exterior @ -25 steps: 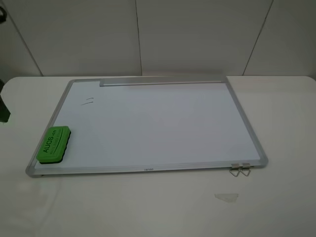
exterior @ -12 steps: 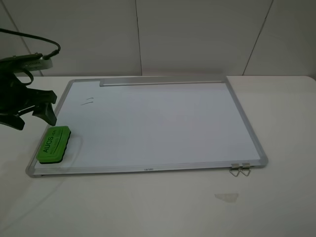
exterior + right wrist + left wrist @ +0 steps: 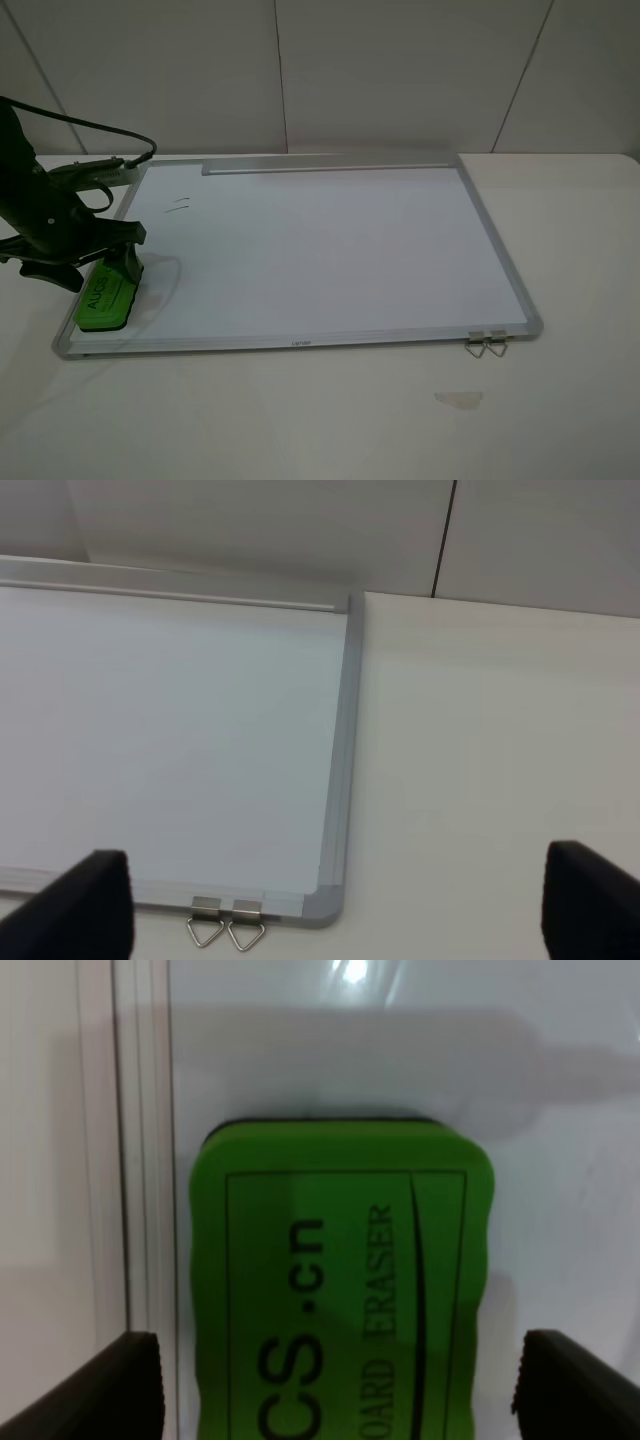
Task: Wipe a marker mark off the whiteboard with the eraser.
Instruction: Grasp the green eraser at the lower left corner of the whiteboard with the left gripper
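Observation:
The whiteboard (image 3: 320, 250) lies flat on the white table, its grey tray strip (image 3: 330, 163) along the far edge. The marker mark (image 3: 178, 206), two thin slanted strokes, sits near the far left corner. At the near left corner rests the green eraser (image 3: 105, 297). My left gripper (image 3: 95, 268) hovers over it, open. In the left wrist view its dark fingers (image 3: 100, 1390) stand on either side of the eraser (image 3: 340, 1280), apart from it. My right gripper (image 3: 340, 910) is open over the table by the board's near right corner (image 3: 330, 900) and is out of the high view.
Two binder clips (image 3: 486, 343) hang off the board's near right edge, also visible as clips (image 3: 225, 927) in the right wrist view. A small pale scrap (image 3: 458, 398) lies on the table in front. A black cable (image 3: 100, 160) trails behind the left arm.
The left arm came in from the left edge and moved down and rightward over the eraser, its open fingers now straddling it. The eraser and board have not moved.

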You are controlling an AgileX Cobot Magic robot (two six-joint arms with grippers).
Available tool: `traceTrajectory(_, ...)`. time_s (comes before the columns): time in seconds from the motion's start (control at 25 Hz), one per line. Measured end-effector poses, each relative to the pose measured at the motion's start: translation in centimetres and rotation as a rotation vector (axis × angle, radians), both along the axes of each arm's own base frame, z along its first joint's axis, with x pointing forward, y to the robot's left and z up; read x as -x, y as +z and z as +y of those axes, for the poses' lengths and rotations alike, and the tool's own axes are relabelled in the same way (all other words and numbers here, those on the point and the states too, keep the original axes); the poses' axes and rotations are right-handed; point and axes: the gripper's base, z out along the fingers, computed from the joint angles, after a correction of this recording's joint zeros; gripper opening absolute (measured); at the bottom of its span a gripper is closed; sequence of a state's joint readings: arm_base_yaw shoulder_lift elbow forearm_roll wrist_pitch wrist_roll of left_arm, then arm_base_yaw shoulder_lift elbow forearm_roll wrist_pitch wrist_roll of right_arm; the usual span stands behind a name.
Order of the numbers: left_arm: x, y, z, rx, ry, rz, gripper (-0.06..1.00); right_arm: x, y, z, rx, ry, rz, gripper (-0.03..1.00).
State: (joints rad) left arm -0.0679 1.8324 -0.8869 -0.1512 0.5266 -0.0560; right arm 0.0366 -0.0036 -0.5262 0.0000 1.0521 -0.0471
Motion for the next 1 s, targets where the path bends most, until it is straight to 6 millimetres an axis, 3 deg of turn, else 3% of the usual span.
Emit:
traceTrajectory(0.32, -0.5, -1.7, -0.1, 0.008, 0.011, 0.01, 0.72, 0.0, 0.0, 0.0, 0.0, 0.0, 0.0, 0.82)
traceTrajectory(0.68, -0.5, -1.8, -0.1, 0.009, 0.009, 0.016, 0.72, 0.0, 0.0, 0.0, 0.0, 0.0, 0.0, 0.82)
traceTrajectory(0.84, -0.5, -1.9, -0.1, 0.011, 0.017, 0.024, 0.59, 0.0, 0.0, 0.0, 0.0, 0.0, 0.0, 0.82)
traceTrajectory(1.0, -0.5, -1.9, -0.1, 0.012, 0.022, 0.028, 0.59, 0.0, 0.0, 0.0, 0.0, 0.0, 0.0, 0.82)
